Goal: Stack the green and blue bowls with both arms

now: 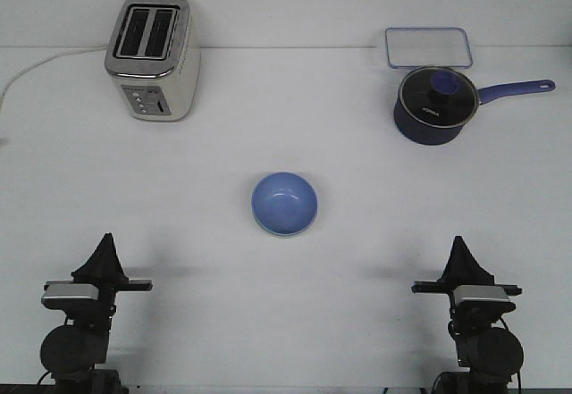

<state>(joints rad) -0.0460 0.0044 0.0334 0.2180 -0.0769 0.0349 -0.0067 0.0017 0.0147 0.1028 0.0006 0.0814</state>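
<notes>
1. Periwinkle-blue, round and smooth, the small plain bowl is our landmark. It sits upright on the white table roughly midway between the two arms, with a thin paler edge showing along its lower rim. That edge may be a green bowl nested beneath, but we cannot tell from this view.
2. We judge the bowl to be light, rigid and fairly slippery, probably plastic or glazed. We would pinch it across the rim wall, one finger inside and one outside. Its curved sides offer no other purchase.
3. Our left gripper rests nearer than the bowl and to its left, well apart from it. Its jaws look drawn together to a point and hold nothing.
4. Our right gripper mirrors it, nearer than the bowl and to its right. Its jaws look pressed together as well, and they are empty.
5. No separate mint-green bowl shows anywhere on the table. If the pale edge is that bowl, we would judge the stacking done.
6. Beyond the bowl to the left stands a silver two-slot toaster. Beyond it to the right sit a dark blue long-handled pot with a glass lid and, farther back, a clear rectangular container.
</notes>
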